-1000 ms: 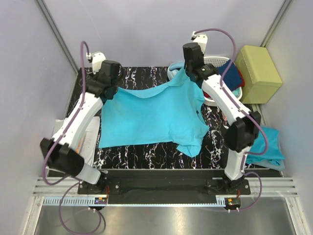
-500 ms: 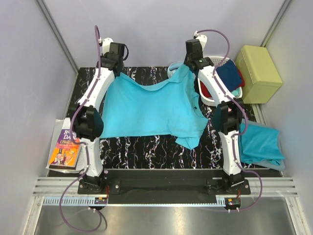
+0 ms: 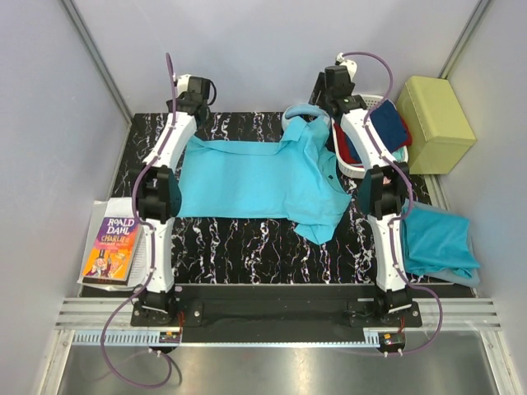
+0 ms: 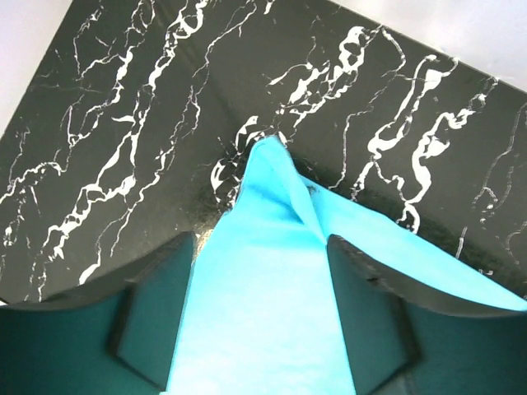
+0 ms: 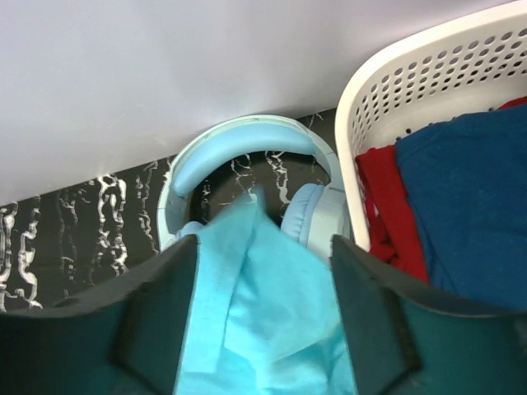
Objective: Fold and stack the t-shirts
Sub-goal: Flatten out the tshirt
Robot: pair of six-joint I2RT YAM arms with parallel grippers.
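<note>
A turquoise t-shirt (image 3: 255, 181) lies spread on the black marbled table (image 3: 239, 247), its near right part bunched. My left gripper (image 3: 185, 123) hovers over the shirt's far left corner (image 4: 268, 164). In the left wrist view the left gripper (image 4: 259, 247) stands open, with the cloth lying loose between its fingers. My right gripper (image 3: 326, 109) is over the far right corner, which drapes onto light-blue headphones (image 5: 247, 156). The right gripper (image 5: 263, 243) is open too, with cloth between its fingers. A second turquoise t-shirt (image 3: 440, 243) lies folded at the right.
A white basket (image 3: 360, 169) with red and dark blue clothes stands at the far right, beside the headphones (image 3: 298, 111). A yellow-green box (image 3: 435, 111) sits to the right of it. A Roald Dahl book (image 3: 114, 247) lies on papers on the table's near left corner.
Both arms reached farther toward the back edge and lowered the shirt flat onto the table. Both grippers, shut on the shirt's far corners before, now stand open and have let go.
</note>
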